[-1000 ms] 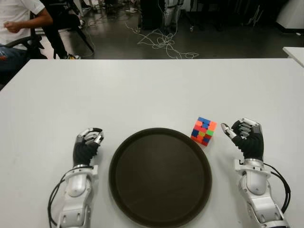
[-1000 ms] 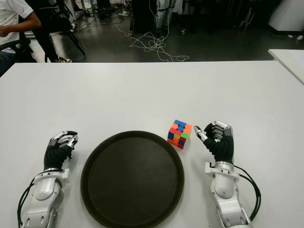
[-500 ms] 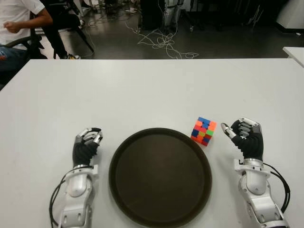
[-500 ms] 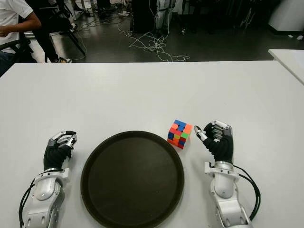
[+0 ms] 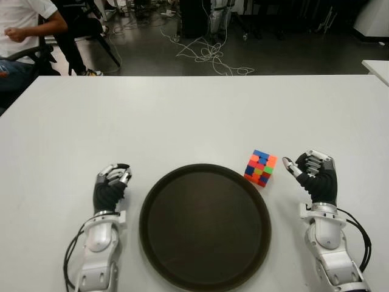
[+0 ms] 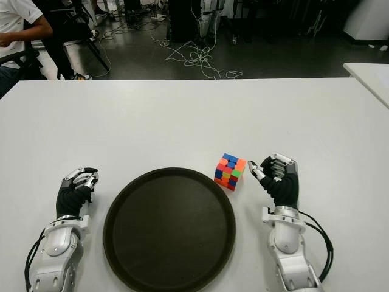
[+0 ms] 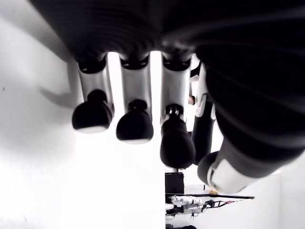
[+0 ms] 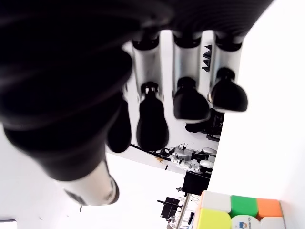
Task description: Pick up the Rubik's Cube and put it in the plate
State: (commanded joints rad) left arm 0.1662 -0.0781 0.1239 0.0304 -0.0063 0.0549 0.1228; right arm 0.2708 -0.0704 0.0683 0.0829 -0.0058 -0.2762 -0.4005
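On the white table (image 5: 182, 115), near its front edge, a round dark plate (image 5: 205, 226) lies between the robot's two hands, and nothing lies in it. Just beyond the plate's right rim stands the Rubik's Cube (image 5: 261, 168), tilted so one corner points at the plate; whether it touches the rim I cannot tell. To the right of the cube, close beside it but apart from it, is the right hand (image 5: 313, 175), its fingers (image 8: 190, 101) loosely curled around nothing, the thumb tip pointing at the cube; its own wrist view shows the cube's coloured face past the fingertips with clear space between. Left of the plate shows the left hand (image 5: 110, 186), idle, fingers (image 7: 135, 125) bent and empty. Compared with a second ago almost nothing has changed: the cube sits in the same spot, the plate has not moved, and both hands keep the same posture, the right hand perhaps a hair nearer the cube. Beyond the table's far edge, a seated person (image 5: 27, 30) shows at the upper left, and loose cables (image 5: 209, 52) lie on the dark floor.
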